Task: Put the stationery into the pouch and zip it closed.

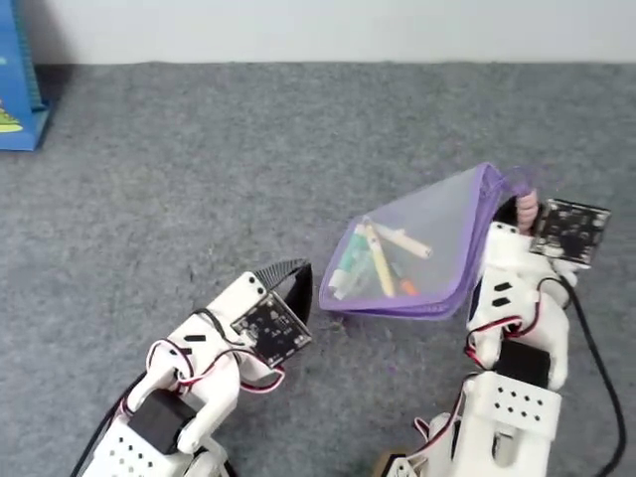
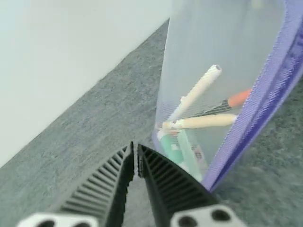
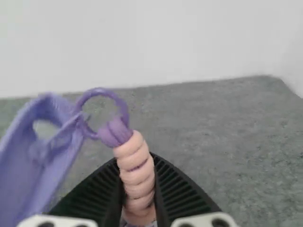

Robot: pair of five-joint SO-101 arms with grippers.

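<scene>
A translucent pouch (image 1: pixel 427 224) with a purple zip edge lies tilted on the grey mat, its right end lifted. Inside it are several pens and markers (image 1: pixel 378 260), also seen through the mesh in the left wrist view (image 2: pixel 196 92). My right gripper (image 3: pixel 137 163) is shut on the pink ribbed zipper pull (image 3: pixel 135 165), which hangs from a purple ring (image 3: pixel 102 111) at the pouch's raised right corner (image 1: pixel 528 207). My left gripper (image 2: pixel 135 151) is shut with nothing visible between its fingers. It sits just short of the pouch's lower left corner (image 1: pixel 303 283).
A blue box (image 1: pixel 15 89) stands at the far left edge against the white wall (image 1: pixel 318 30). Bare grey mat (image 1: pixel 199 169) stretches across the left and back of the table.
</scene>
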